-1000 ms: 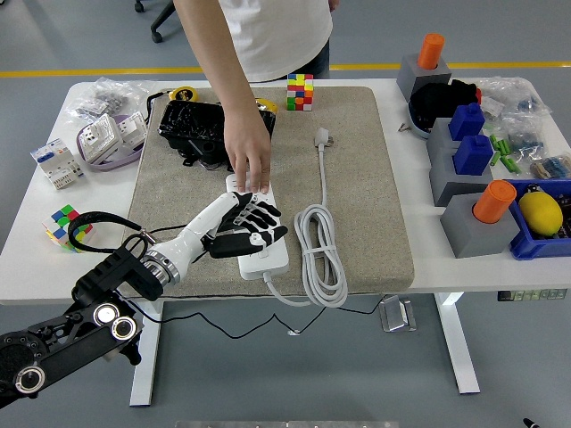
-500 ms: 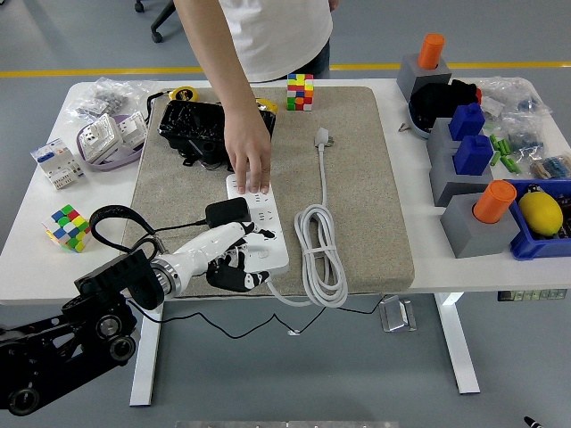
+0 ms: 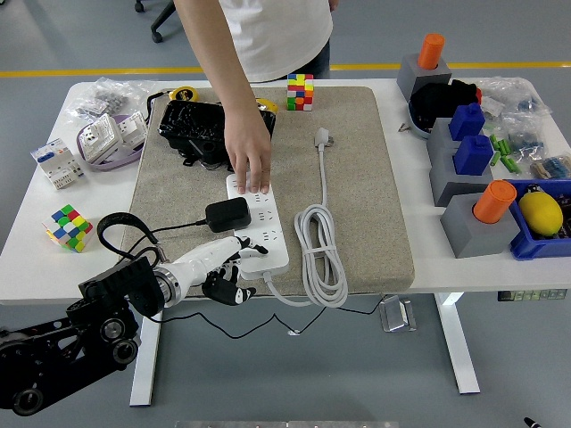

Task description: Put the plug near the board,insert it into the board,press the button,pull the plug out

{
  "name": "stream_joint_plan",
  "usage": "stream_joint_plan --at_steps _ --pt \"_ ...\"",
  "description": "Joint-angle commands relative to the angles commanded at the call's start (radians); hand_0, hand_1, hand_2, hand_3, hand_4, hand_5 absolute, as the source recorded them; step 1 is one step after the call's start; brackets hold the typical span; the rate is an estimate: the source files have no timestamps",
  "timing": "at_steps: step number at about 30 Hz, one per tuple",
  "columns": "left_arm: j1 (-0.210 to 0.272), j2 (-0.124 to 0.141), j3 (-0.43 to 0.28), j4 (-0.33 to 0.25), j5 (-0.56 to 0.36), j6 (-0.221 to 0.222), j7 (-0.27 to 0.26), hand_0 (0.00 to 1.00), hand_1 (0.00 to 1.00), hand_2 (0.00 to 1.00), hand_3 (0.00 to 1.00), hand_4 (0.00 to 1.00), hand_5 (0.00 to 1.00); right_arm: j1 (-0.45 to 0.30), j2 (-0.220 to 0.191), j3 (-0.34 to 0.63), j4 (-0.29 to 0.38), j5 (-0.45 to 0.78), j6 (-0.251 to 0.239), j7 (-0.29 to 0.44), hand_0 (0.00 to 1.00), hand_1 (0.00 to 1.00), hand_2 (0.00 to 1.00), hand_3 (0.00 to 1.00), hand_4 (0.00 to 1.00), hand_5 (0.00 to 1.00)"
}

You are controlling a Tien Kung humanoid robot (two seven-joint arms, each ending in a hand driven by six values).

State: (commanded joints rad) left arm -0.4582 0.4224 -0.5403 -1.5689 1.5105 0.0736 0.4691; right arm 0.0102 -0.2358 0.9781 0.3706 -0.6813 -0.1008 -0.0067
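The black plug, a boxy adapter with a thin black cable trailing off to the left, sits against the left edge of the white power strip on the tan mat. The robot's left hand hangs below and slightly left of the plug, apart from it, at the mat's near edge beside the strip's near left corner. Its fingers are loosely curled and point to the right, gripping nothing. The right hand does not show.

A person stands at the far side, one hand reaching down with its fingertips pressed on the far end of the power strip. The strip's white cord lies coiled to its right on the mat, and its own white plug end rests farther up.

At the right, a blue bin holds a yellow, lemon-like object. Grey blocks carry orange and blue pegs.

The white surface also bears a Rubik's cube at the left, another cube at the far edge of the mat, a black bundle and small white parts. The floor beyond is grey with a yellow line.
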Motion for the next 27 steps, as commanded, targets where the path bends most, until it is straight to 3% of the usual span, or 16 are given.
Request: stream_joint_plan --at_steps 19,22,23,27 --pt "-0.005 -0.003 0.023 0.032 -0.005 -0.011 0.016 0.069 0.081 0.172 0.809 0.668 0.002 -0.001 0.002 0.004 0.000 -0.001 0.000 0.000 0.601 0.648 0.668 0.560 0.953 0.507" --pt "0.000 0.000 0.003 0.012 -0.021 0.007 -0.023 0.069 0.081 0.172 0.809 0.668 0.002 -0.002 0.002 0.005 0.001 -0.001 0.000 0.001 0.601 0.648 0.668 0.560 0.953 0.507" --pt "0.001 0.000 -0.001 0.007 -0.025 0.013 -0.036 0.072 0.083 0.195 0.787 0.588 0.002 -0.002 0.002 0.005 0.001 -0.001 0.000 0.001 0.601 0.647 0.668 0.560 0.952 0.506" --pt "0.012 0.005 -0.039 -0.013 -0.065 0.106 -0.176 0.072 0.083 0.195 0.787 0.588 0.002 -0.004 0.002 0.005 0.001 -0.001 -0.001 0.001 0.601 0.647 0.668 0.560 0.952 0.506"
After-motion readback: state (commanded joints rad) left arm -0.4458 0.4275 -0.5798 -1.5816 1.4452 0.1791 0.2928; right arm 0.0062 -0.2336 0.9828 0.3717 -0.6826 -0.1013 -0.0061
